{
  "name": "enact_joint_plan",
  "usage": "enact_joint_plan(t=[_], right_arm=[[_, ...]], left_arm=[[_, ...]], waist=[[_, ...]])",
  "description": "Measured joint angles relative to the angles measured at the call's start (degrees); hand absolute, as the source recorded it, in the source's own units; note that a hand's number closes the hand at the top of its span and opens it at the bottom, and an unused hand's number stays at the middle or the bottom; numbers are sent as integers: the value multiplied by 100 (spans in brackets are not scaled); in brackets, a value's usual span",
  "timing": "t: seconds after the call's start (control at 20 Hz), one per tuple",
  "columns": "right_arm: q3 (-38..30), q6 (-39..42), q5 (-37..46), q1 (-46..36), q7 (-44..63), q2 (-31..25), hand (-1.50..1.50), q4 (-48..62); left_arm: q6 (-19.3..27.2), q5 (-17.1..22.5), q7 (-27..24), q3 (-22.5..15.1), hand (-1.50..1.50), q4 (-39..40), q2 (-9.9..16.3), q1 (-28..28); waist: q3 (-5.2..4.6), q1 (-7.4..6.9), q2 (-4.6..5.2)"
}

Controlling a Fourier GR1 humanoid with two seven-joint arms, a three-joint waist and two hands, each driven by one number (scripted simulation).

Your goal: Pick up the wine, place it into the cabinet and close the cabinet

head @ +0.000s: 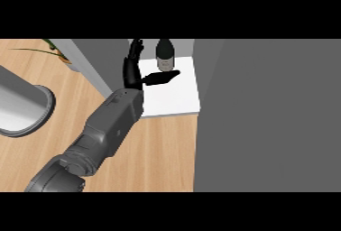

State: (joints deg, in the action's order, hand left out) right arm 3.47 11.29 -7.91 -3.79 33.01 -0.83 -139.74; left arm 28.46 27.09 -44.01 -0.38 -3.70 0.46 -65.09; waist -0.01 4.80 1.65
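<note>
The dark wine bottle stands upright at the back of the cabinet's white shelf. My left hand is just to the left of it, open, with straight fingers pointing toward the cabinet's back. Its thumb sticks out to the right, right in front of the bottle's base; I cannot tell whether it touches. The grey forearm runs in from the lower left over the wooden counter. The bottle's foot is partly hidden by the thumb. The right hand does not show.
The cabinet's grey side wall rises left of the hand. A broad grey panel, probably the open cabinet door, fills the right side. A grey round vessel and a leafy plant sit at the left on the counter.
</note>
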Motion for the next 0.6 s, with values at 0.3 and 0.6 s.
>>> enact_joint_plan(t=[0.3,0.6], right_arm=[[47,-3,4,-18,-3,-2,-150,-4],[41,-18,-17,-95,29,5,-150,33]], left_arm=[[-106,20,-219,84,-150,-106,-4,97],[-310,-17,-399,113,-150,-147,-41,211]], waist=[[2,-1,-2],[5,-13,-9]])
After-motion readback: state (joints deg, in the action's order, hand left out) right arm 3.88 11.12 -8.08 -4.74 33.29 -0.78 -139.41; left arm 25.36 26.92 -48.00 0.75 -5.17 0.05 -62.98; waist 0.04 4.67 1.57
